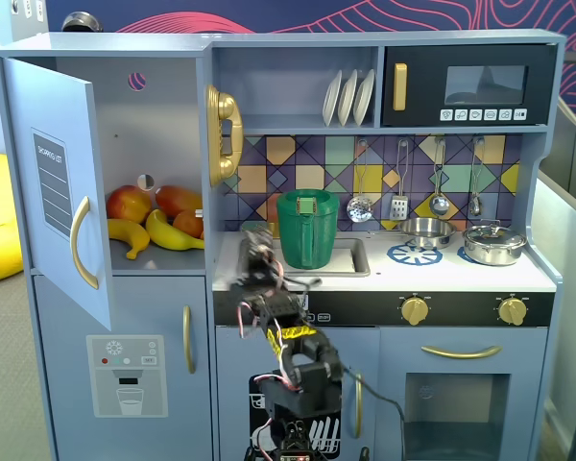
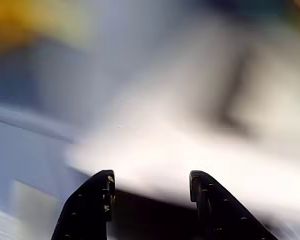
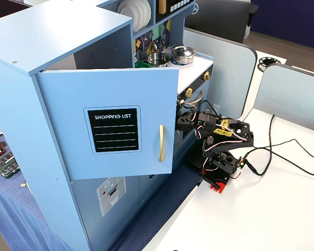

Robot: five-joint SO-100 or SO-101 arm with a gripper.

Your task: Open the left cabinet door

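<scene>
The left cabinet door, blue-grey with a "SHOPPING LIST" panel and a gold handle, stands swung wide open on its left hinge. In the other fixed view the door faces the camera with its handle at its right edge. My gripper is up in front of the counter edge, to the right of the open compartment and apart from the door. It also shows behind the door's free edge. In the blurred wrist view the gripper is open with nothing between its jaws.
Toy fruit lies on the shelf inside the open compartment. A green pitcher stands in the sink. A pot sits on the stove. The lower dispenser door is closed. The arm's base and cables lie on the white table.
</scene>
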